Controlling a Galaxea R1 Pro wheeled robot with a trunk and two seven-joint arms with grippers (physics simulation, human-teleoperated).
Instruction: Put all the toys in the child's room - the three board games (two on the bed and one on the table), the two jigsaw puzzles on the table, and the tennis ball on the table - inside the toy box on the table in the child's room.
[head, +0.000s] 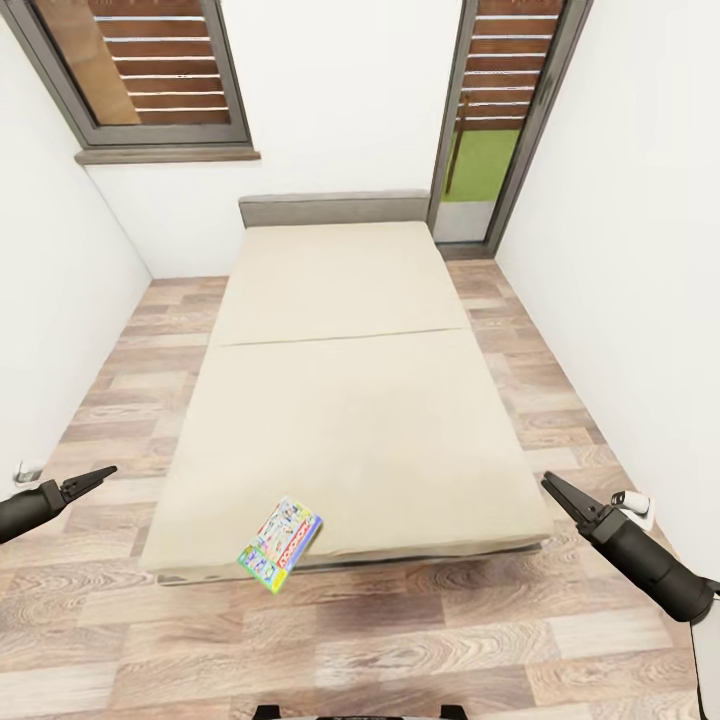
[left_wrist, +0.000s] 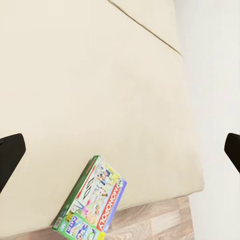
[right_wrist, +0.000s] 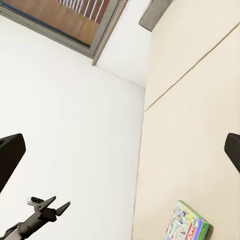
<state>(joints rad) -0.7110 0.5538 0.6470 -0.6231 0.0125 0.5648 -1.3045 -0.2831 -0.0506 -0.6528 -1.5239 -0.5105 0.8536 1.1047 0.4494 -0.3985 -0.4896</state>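
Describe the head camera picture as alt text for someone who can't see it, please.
A colourful board game box lies at the near edge of a beige bed, overhanging it toward the wood-plank floor. The robot's left gripper and right gripper are held out low at either side of the bed's foot, holding nothing. Two windows flank the white far wall.
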